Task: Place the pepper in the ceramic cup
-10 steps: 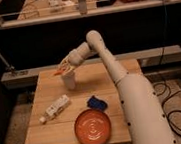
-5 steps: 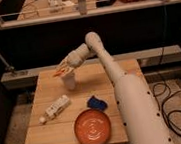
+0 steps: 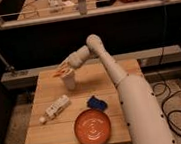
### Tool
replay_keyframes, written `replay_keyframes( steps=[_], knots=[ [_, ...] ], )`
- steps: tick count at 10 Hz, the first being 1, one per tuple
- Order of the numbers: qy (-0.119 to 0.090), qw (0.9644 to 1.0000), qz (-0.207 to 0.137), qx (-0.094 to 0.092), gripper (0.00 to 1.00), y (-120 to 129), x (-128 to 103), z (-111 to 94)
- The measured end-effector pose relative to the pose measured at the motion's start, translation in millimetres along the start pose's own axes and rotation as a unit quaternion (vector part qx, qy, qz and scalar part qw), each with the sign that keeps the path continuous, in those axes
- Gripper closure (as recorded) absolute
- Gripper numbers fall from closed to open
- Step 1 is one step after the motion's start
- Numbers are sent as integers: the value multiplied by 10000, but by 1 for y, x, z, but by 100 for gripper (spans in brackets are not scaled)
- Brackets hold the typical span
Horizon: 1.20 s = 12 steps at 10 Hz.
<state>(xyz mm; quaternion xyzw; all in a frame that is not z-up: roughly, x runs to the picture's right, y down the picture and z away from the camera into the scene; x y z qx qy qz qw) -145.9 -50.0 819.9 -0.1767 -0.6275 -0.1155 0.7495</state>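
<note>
The small whitish ceramic cup [image 3: 69, 81] stands upright on the wooden table [image 3: 109, 74], towards its back left. My gripper [image 3: 62, 70] is right above the cup's mouth, at the end of the arm that reaches in from the right. The small orange-red pepper [image 3: 60, 72] is at its fingertips, just over the cup's rim, and the gripper is shut on it.
A large round orange plate [image 3: 93, 127] lies at the table's front. A blue object [image 3: 97, 103] lies just behind it. A white bottle-shaped object [image 3: 55, 108] lies on its side at the left. My arm's white body fills the right side.
The gripper with the pepper has stayed over the cup, shifting only slightly. The things on the table have not moved.
</note>
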Motion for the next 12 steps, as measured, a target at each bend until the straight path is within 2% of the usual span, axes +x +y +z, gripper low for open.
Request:
replay_keyframes(
  steps=[2,6,7,10,12],
  knots=[
    [30,9999,13,135,61,-3,3,-2],
    [14,9996,89,255,25,-5,7,-5],
    [-1,9995,130,274,20,-4,8,-5],
    [-29,9993,208,293,20,-3,11,-6],
    [37,9995,176,254,20,-3,9,-8]
  ],
)
